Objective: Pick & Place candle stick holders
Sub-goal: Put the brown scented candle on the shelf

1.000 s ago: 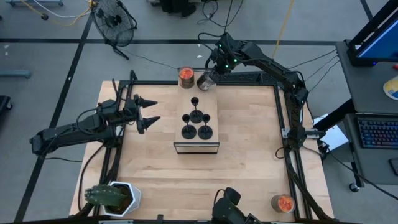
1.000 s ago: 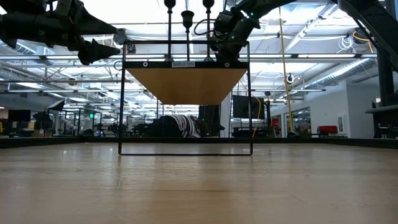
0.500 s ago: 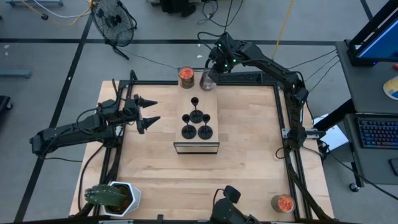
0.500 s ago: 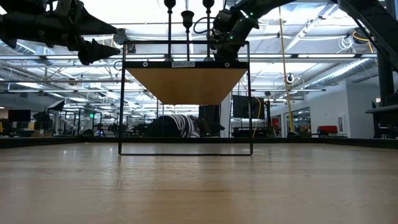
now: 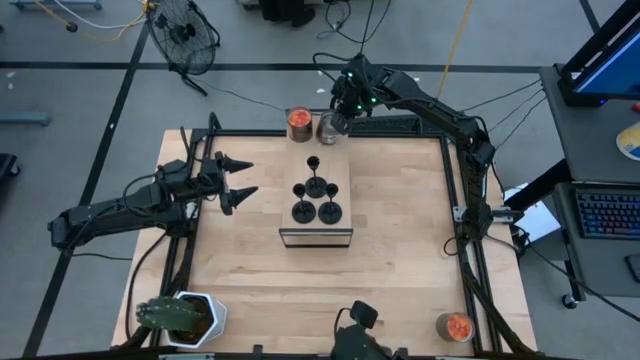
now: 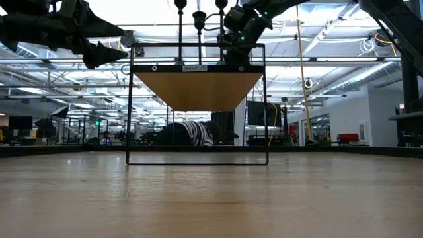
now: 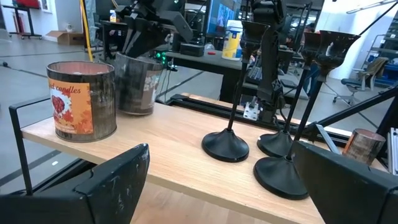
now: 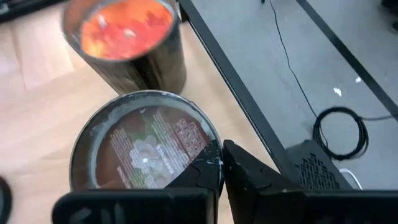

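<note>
Several black candle stick holders (image 5: 316, 195) stand by their round bases on a raised wooden shelf (image 5: 338, 165) at mid table; the left wrist view also shows them (image 7: 227, 146). My right gripper (image 5: 338, 115) is at the shelf's far edge, shut on a round silvery jar (image 5: 328, 127) next to a glass jar with orange contents (image 5: 299, 123). My left gripper (image 5: 245, 178) is open and empty, level with the shelf top and just left of it. My right gripper pinches the silvery jar's rim and wall (image 8: 211, 144) on one side, one finger inside the open jar and one outside. The fingers slant down from the far right. The jar is about upright at the shelf top (image 7: 135, 84); whether its bottom rests there I cannot tell.
A cactus in a white pot (image 5: 185, 318) stands at the near left corner. A second orange jar (image 5: 455, 326) stands at the near right. The shelf's black wire frame (image 6: 197, 158) stands on the table top. Bare wood lies to the shelf's right and near side.
My right gripper has gone a little toward the table's far left with the silvery jar, bringing it closer to the orange jar; the jar stands less tilted than before.
</note>
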`<state>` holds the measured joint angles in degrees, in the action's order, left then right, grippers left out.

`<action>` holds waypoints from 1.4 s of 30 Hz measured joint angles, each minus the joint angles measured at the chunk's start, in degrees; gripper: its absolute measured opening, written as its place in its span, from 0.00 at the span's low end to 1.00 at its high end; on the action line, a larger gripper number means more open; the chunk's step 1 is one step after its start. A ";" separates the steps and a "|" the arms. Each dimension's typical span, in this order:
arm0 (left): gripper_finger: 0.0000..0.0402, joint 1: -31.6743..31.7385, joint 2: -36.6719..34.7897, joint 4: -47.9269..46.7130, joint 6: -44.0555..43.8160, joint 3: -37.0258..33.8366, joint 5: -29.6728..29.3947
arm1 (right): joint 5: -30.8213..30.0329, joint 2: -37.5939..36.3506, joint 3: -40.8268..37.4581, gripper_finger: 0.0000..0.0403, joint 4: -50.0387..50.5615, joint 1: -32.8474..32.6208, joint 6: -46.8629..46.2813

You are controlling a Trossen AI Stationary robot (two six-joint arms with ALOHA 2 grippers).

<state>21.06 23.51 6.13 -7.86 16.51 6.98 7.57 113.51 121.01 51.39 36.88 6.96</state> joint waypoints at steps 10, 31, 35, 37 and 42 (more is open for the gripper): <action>0.99 0.00 0.00 0.00 -0.17 0.00 -0.02 | -0.07 0.00 0.00 0.02 -1.00 -0.22 1.49; 0.99 0.01 0.00 0.00 -0.15 0.00 -0.04 | -0.01 -0.22 0.14 0.11 -2.96 -0.22 3.69; 0.99 0.02 0.00 -0.02 -0.20 0.02 -0.04 | -0.02 -0.20 0.15 0.19 -2.81 -0.28 3.65; 0.99 0.00 0.00 -0.02 -0.22 0.02 -0.04 | -0.09 -0.20 0.15 0.21 -3.12 -0.28 3.65; 0.99 0.00 0.00 -0.04 -0.26 0.02 -0.04 | -0.82 -1.17 0.11 0.24 -3.17 -0.38 3.34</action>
<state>21.06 23.51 6.09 -8.11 16.53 6.94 6.75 112.34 121.12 48.22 36.50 10.30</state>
